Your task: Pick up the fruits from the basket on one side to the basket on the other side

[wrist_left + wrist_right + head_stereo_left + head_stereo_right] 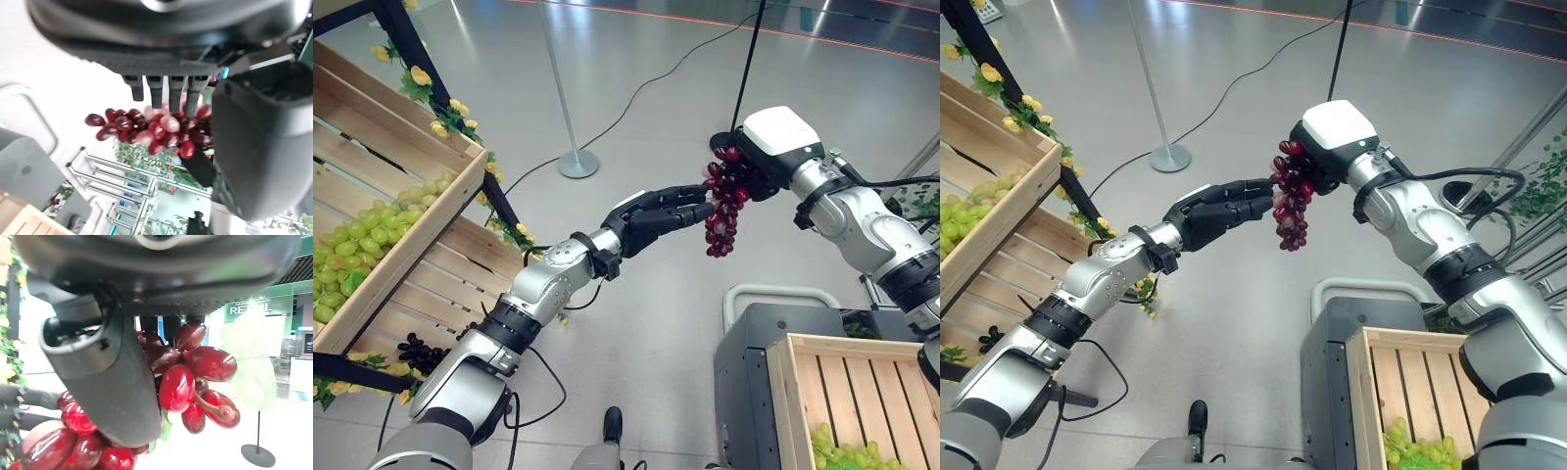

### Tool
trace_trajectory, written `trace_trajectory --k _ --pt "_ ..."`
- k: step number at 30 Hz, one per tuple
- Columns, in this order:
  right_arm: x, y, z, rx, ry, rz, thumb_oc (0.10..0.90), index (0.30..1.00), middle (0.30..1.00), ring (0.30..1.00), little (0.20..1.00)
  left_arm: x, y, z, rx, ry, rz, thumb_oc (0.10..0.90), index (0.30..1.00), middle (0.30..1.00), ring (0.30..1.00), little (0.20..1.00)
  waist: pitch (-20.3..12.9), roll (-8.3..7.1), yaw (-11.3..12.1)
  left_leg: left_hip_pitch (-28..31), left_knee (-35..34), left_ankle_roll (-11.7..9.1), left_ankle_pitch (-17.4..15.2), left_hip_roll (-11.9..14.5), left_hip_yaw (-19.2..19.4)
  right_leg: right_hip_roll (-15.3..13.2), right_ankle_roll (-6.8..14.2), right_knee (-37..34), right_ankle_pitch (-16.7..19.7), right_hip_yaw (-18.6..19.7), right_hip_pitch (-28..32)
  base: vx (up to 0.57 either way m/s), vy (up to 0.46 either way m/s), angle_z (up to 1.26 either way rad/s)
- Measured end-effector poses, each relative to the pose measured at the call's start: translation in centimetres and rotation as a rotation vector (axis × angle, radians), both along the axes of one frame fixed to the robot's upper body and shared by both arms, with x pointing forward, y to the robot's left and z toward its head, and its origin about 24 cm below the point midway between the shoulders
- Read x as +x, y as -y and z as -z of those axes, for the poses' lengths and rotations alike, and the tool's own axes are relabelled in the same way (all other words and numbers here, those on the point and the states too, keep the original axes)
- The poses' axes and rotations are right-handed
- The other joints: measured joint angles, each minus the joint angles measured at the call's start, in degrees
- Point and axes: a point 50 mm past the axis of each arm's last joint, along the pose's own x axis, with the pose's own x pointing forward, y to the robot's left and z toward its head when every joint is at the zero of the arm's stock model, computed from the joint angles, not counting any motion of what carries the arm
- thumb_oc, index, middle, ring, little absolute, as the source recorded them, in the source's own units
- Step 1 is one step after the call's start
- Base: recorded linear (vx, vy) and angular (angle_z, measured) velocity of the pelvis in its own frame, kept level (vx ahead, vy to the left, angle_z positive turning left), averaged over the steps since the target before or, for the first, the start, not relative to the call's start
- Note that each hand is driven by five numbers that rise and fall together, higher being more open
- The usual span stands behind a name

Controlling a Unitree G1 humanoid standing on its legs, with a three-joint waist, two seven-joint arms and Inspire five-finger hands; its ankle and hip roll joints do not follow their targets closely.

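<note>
Grey polished floor lies under the work, with a thin pole on a round base (578, 162) standing well beyond both hands.

Red grape bunch (724, 201): a hanging cluster of glossy dark-red berries, one or two paler, tapering downward. It hangs in mid-air between the two hands, clear of every crate. Its upper part sits inside the right hand's fingers; its lower part dangles free below them.

Right hand (766, 164): the right wrist view shows thumb and fingers curled round the top of the bunch, berries pressed against the inner side of the thumb. Judged a firm grasp.

Left hand (656, 215): fingers straight and extended, tips touching or just beside the side of the bunch, not curled round it. The left wrist view shows the fingertips (156, 98) just above the berries, released.

Step in hand, by judgement: a hand-over in mid-air, with the bunch now carried by the right hand. The next move calls for the left hand to draw clear of the berries, then for the right arm to swing the bunch over the wooden crate (803, 377) at the robot's right, which holds green grapes (847, 452), and lower it before the fingers loosen.

Outward, at the robot's left: slatted shelf crates (406, 240) holding more green grapes (342, 259), a dark grape bunch (419, 352) on the lower level, and yellow flower trim (445, 113).
</note>
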Motion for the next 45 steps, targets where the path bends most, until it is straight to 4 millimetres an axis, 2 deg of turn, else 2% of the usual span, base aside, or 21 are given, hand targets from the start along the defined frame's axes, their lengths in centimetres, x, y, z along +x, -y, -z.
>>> trace_trajectory --k 5,14,18,22,30,35,42,45 --pt "0.0 -0.2 0.1 -0.002 -0.009 -0.005 0.400 0.300 0.300 0.300 0.300 -0.1 -0.1 0.8 0.010 -0.048 0.046 0.800 0.900 0.900 0.900 0.900 -0.1 -0.25 0.0 0.1 0.0 0.0 0.0 0.0 0.1 0.0 0.0 0.0 0.0 0.3 0.0 0.00 0.003 -0.01" --pt "0.0 -0.4 0.1 -0.001 -0.023 -0.010 0.400 0.300 0.300 0.300 0.300 -1.3 0.8 1.6 -0.100 -0.161 0.295 0.800 0.900 0.900 0.900 0.900 -0.1 -0.29 -0.2 0.5 0.0 0.0 0.0 0.2 0.7 0.0 -0.1 0.0 0.2 1.0 0.0 0.03 0.014 -0.03" --pt "0.1 -1.6 0.6 0.021 -0.033 -0.045 0.400 0.300 0.300 0.300 0.300 -1.9 2.0 1.4 -0.176 -0.167 0.412 0.800 0.900 0.900 0.900 0.900 -0.1 -0.31 -0.2 0.9 0.0 0.0 -0.2 0.4 1.5 -0.1 -0.1 0.0 0.3 1.7 0.0 0.02 0.010 -0.08" --pt "0.0 -3.1 1.3 0.037 -0.056 -0.093 0.400 0.300 0.300 0.300 0.300 -2.2 3.2 1.5 -0.205 -0.170 0.455 0.800 0.900 0.900 0.900 0.900 -0.3 -0.54 -0.9 1.0 0.0 0.0 -0.2 0.5 1.5 0.1 -0.1 0.0 0.3 1.7 0.1 0.00 0.001 -0.01" --pt "-0.3 -4.0 1.7 -0.011 -0.127 -0.131 0.400 0.300 0.300 0.300 0.300 -1.8 2.7 1.6 -0.176 -0.176 0.378 0.800 0.900 0.900 0.900 0.900 -0.4 -0.72 -1.3 1.1 0.0 0.0 -0.2 0.5 1.5 0.1 -0.1 0.0 0.3 1.7 0.2 0.00 0.000 0.00" --pt "-0.4 -4.1 1.6 -0.019 -0.136 -0.124 0.400 0.300 0.300 0.300 0.300 -1.4 2.2 1.9 -0.073 -0.142 0.288 0.800 0.900 0.900 0.900 0.900 -0.4 -0.72 -1.3 1.2 0.0 0.0 -0.2 0.5 1.5 0.1 -0.1 0.0 0.3 1.7 0.2 0.00 0.000 0.00" --pt "-0.2 -3.0 1.3 -0.016 -0.133 -0.043 0.400 0.300 0.300 0.300 0.300 -0.9 0.9 1.1 0.164 0.067 0.193 0.800 0.900 0.900 0.900 0.900 -0.4 -0.72 -1.2 1.2 0.0 0.0 -0.2 0.6 1.4 0.1 -0.1 -0.1 0.3 1.7 0.2 0.00 0.000 0.00" --pt "-0.1 -2.1 1.0 -0.020 -0.124 -0.001 0.400 0.300 0.300 0.300 0.300 -0.8 -0.3 -0.3 0.287 0.204 0.104 0.800 0.900 0.900 0.900 0.900 -0.4 -0.73 -1.1 1.1 0.0 0.0 -0.2 0.5 1.3 0.1 -0.1 -0.1 0.3 1.6 0.2 0.00 0.000 0.00"
